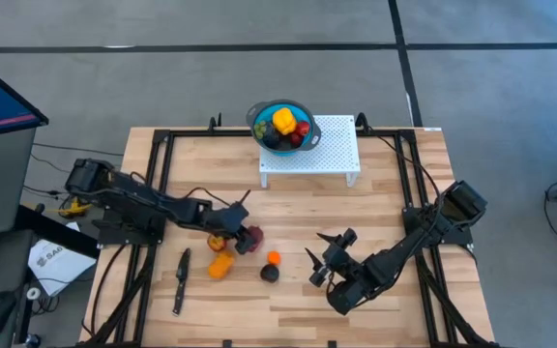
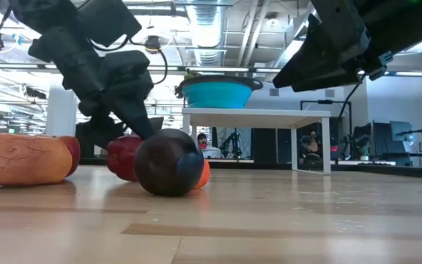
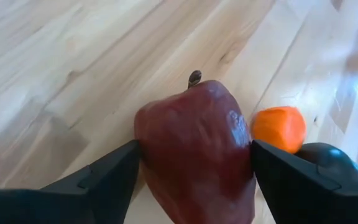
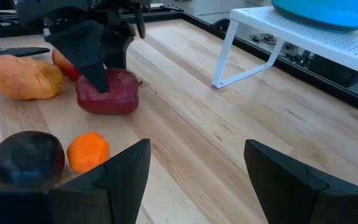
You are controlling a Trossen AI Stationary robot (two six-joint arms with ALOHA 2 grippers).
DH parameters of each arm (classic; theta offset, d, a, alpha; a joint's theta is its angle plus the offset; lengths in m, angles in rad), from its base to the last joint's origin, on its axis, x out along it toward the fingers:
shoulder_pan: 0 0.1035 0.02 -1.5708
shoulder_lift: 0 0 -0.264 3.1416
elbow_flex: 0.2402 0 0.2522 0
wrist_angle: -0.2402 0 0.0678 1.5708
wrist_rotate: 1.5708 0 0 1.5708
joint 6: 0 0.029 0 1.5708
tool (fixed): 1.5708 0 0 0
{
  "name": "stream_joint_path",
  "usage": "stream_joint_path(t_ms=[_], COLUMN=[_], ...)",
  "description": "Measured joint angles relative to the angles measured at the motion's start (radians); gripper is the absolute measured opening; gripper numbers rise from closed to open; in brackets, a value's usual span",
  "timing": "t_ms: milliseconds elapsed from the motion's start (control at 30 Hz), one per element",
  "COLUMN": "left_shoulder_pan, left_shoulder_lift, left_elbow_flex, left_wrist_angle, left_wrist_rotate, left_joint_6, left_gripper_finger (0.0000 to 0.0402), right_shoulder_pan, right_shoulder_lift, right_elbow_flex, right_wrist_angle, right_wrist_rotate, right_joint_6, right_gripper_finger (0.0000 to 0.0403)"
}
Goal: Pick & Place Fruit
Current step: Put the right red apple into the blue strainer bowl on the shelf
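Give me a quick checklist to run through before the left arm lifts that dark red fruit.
1. Left gripper straddles the dark red fruit: ok.
2. Fingers firmly clamped on it: cannot tell.
3. Small orange fruit and black fruit close beside it, may get nudged: not ok.
4. Blue bowl on white stand, room left: ok.
5. Right gripper open, away from the fruit: ok.

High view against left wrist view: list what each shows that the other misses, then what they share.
Only the high view: the blue bowl of fruit on the white stand, the knife, the right gripper open and empty.
Only the left wrist view: the left gripper fingers against both sides of the dark red fruit.
Both: that fruit, the small orange one, the near-black one.
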Motion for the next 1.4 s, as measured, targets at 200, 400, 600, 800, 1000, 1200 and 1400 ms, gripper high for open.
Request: stream_joint_path(t_ms=[200,400,600,800,1000,1200,1400], left_shoulder_pan=[0.000,-0.001,-0.044,-0.142,-0.235,-0.257,-0.256], left_shoulder_lift=[0.036,-0.026,-0.138,-0.234,-0.253,-0.252,-0.252], left_elbow_flex=[-0.001,-0.008,-0.005,-0.004,-0.004,-0.004,-0.004], left_wrist_angle=[0.069,0.102,0.136,0.203,0.323,0.435,0.498], left_wrist_rotate=[-0.001,-0.064,-0.132,-0.140,-0.189,-0.284,-0.388], left_joint_6=[0.145,0.371,0.648,0.920,1.120,1.146,1.141], left_gripper_finger=[0.0261,0.0244,0.0249,0.0248,0.0250,0.0252,0.0252], right_shoulder_pan=[-0.001,-0.037,-0.090,-0.101,-0.136,-0.204,-0.237], right_shoulder_lift=[0.000,0.000,0.017,0.081,0.103,0.103,0.103], right_elbow_flex=[0.000,0.001,0.002,0.001,0.001,0.001,0.001], right_wrist_angle=[0.001,0.020,0.049,0.156,0.458,0.773,1.054], right_wrist_rotate=[0.000,-0.022,-0.052,-0.004,-0.114,-0.289,-0.320], right_joint_6=[-0.002,-0.018,-0.080,-0.162,-0.430,-0.752,-0.990], right_gripper_finger=[0.0255,0.0255,0.0255,0.0255,0.0267,0.0318,0.0363])
